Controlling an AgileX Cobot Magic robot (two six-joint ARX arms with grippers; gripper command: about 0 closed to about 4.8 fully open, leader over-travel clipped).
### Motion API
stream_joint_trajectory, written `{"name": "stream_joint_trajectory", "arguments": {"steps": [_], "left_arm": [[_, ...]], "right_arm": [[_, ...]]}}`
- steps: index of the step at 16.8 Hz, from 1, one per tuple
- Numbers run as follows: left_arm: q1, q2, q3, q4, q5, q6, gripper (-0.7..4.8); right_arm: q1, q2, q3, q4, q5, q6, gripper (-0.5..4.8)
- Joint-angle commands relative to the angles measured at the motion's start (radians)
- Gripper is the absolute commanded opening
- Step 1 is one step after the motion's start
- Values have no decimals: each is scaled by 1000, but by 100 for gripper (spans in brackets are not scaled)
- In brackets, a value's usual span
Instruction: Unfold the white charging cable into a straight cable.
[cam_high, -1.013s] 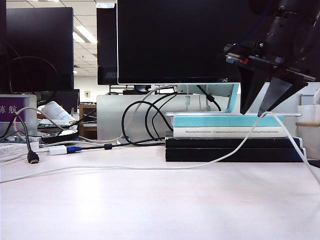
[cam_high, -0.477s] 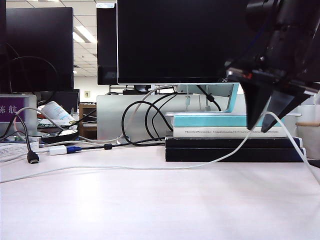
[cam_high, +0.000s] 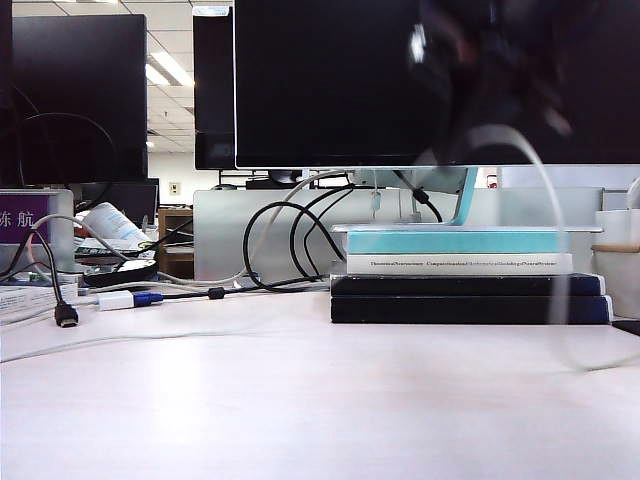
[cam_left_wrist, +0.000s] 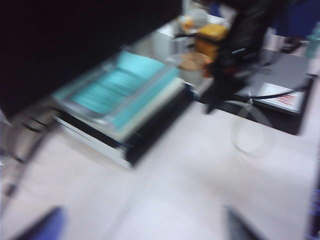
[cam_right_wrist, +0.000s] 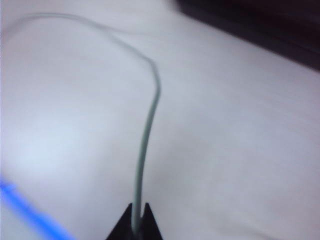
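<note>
White cable (cam_right_wrist: 145, 145) (teal book (cam_high: 455, 241))

White charging cable (cam_high: 545, 190) was seen blurred, arched high in front of monitor (cam_high: 330, 80), dropping to counter (cam_high: 320, 400) at right. R gripper (cam_high: 480, 60) was a dark smear up top, fingers unreadable. Book stack (cam_high: 465, 275) sat behind.

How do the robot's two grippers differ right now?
The right gripper is shut on the white charging cable, lifting it above the table; the left gripper holds nothing. The right's jaws are pinched together; the left's stand wide apart. Both have dark fingers.
</note>
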Motion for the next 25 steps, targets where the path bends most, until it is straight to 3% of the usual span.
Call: {"name": "stream_joint_trajectory", "arguments": {"steps": [1, 4, 7, 8, 9, 12, 14, 15, 16, 17, 20, 24, 25], "left_arm": [[-42, 101, 2, 26, -58, 4, 471], [-140, 223, 2, 24, -60, 80, 471], [-260, 244, 3, 76, -165, 146, 470], [-350, 246, 3, 150, -260, 169, 470], [-395, 259, 3, 208, -289, 170, 471], [-436, 330, 3, 298, -220, 131, 470], [-438, 360, 6, 296, -85, 120, 465], [-484, 366, 13, 304, -76, 101, 454], [-488, 366, 16, 306, -40, 100, 413], [-494, 366, 15, 310, -38, 93, 340], [-511, 370, 16, 317, -55, 85, 193], [-512, 370, 16, 319, -55, 65, 153], [-511, 370, 16, 319, -55, 63, 96]], "right_arm": [[28, -66, 80, -6, -145, 20, -1], [70, -112, 110, -46, -204, 22, -1], [83, -122, 110, -120, -209, 3, -1], [89, -120, 109, -164, -211, -36, -1], [95, -120, 109, -172, -229, -36, -1], [154, -123, 109, -153, -368, -36, -1], [221, -120, 109, -135, -366, -36, -1], [231, -118, 109, -94, -367, -25, -1], [231, -116, 109, -82, -368, -23, -1], [230, -116, 109, -76, -367, -13, -1], [230, -116, 109, -71, -368, -8, -1], [231, -113, 109, -69, -368, -5, -1], [231, -113, 109, -69, -368, -5, -1]]}}
